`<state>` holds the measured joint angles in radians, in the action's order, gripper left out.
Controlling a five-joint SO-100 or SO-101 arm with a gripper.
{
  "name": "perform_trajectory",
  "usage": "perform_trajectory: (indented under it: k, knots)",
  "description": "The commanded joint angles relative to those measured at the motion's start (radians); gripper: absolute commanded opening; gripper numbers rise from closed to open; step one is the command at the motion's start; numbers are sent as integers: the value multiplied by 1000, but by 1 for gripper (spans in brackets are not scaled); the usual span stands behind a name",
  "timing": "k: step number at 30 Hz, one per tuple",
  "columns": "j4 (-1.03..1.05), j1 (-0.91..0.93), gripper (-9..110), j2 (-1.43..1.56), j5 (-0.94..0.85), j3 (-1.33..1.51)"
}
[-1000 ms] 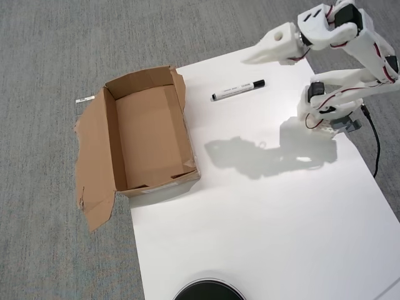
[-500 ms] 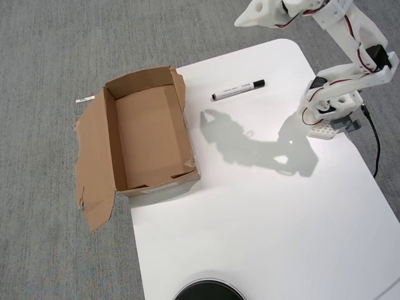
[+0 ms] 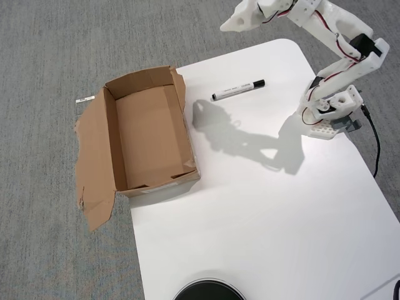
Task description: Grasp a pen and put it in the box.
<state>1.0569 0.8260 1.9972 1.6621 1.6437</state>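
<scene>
We look down on a white table (image 3: 262,212) that fills the lower right of the frame, its rounded corner at the upper right, with grey carpet (image 3: 50,50) around it on the left and along the top. A dark round object (image 3: 208,292) peeks in at the bottom edge, and a black cable (image 3: 375,140) runs down the table's right side.

The box (image 3: 150,134) sits at the table's left edge, open and empty, its torn flaps splayed onto the carpet. The pen (image 3: 238,90) lies on the table in the upper middle of the frame, just right of the box and apart from it, black cap toward the right.

The white arm is based at the right and arches toward the top edge. Its gripper (image 3: 228,26) holds nothing; we cannot tell whether its fingers are parted.

Against the frame half a second earlier, the gripper has shifted further left along the top edge, and its shadow (image 3: 215,115) has slid left toward the box. Pen and box have not moved.
</scene>
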Motion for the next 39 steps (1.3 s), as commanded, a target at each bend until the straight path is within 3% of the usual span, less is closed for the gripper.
perform_trajectory:
  k: [1,17,27,39]
  knots:
    - [-15,2,1,-40,-131,-19]
    - [74,-13,1,-123,-797,-10]
    - [253,-15,1,-270,-843,-7]
    - [270,-30,1,-353,-903,-8]
